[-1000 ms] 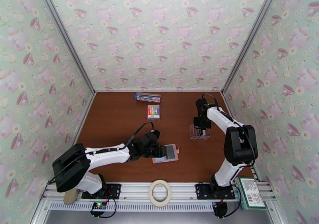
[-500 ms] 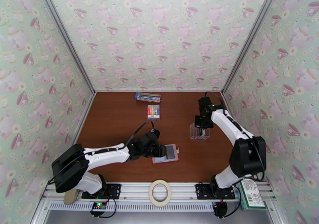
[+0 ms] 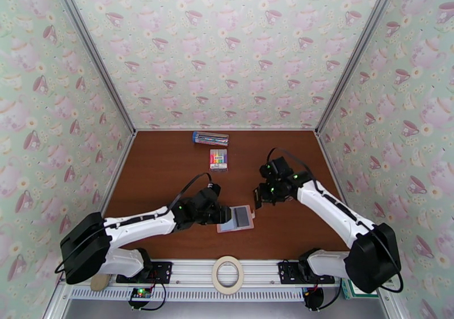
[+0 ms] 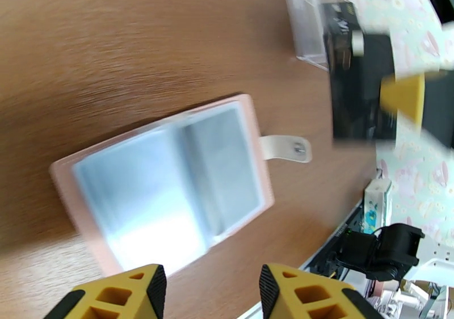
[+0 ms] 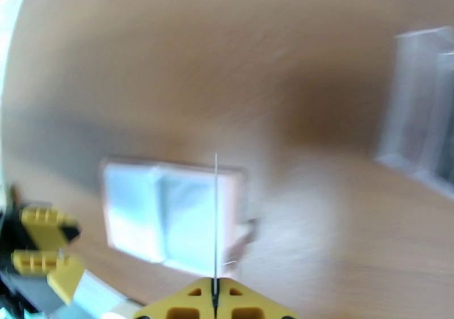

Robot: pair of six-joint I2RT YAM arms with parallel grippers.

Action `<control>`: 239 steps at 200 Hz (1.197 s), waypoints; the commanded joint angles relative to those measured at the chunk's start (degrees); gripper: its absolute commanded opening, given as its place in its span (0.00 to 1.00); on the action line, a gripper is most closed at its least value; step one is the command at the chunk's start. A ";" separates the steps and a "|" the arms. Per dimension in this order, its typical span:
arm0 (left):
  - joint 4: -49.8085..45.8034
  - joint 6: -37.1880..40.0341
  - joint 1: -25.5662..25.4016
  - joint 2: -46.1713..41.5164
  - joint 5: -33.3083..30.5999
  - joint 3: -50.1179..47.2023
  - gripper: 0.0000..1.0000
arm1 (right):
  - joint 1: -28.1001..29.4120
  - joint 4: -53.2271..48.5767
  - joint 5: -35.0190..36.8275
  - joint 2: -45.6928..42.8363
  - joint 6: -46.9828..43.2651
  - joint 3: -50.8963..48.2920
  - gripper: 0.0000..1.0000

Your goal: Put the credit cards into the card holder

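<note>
Brown wooden table [image 3: 170, 167]: near the open dusty-pink leather-like wallet [image 3: 238, 219] my right pincer [image 5: 215, 294] clenches a thin black card [image 5: 215, 218]; my left pincer [image 4: 213, 292] gapes.

Edge-on credit card [image 5: 215, 223] pinched in right gripper [image 5: 215, 285] over open card holder [image 5: 162, 218]

- Brown wooden table [image 3: 164, 167]: lies beneath both the left jaws and the right jaws.
- Pack of rainbow markers [image 3: 218, 159]: flat on the table, beyond both sets of jaws, well apart from them.
- Clear pen box [image 3: 210, 138] with a blue end: farther back than the markers, farthest from the jaws.
- Clear plastic stand [image 4: 309, 25]: upright, beyond the left jaws; off to one side of the right jaws, blurred.
- Roll of tape [image 3: 227, 275]: on the front rail, behind both jaws.
</note>
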 commanded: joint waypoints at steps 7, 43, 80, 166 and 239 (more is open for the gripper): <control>-1.39 -1.74 1.37 -0.79 -0.85 -2.18 0.51 | 3.15 10.01 -7.54 0.08 4.66 -4.40 0.00; -1.12 -2.01 2.06 -0.62 -0.81 -3.33 0.51 | 7.59 15.85 -7.95 3.33 7.83 -6.49 0.00; -0.23 -2.87 2.61 1.38 -0.01 -3.80 0.51 | 8.98 19.72 -6.42 5.74 10.13 -7.60 0.00; 2.20 -3.33 2.60 5.15 1.71 -3.33 0.50 | 9.02 21.62 -6.32 7.86 9.92 -9.67 0.00; 2.64 -3.22 2.52 6.78 2.45 -2.58 0.49 | 9.04 23.13 -6.95 9.18 10.44 -10.39 0.00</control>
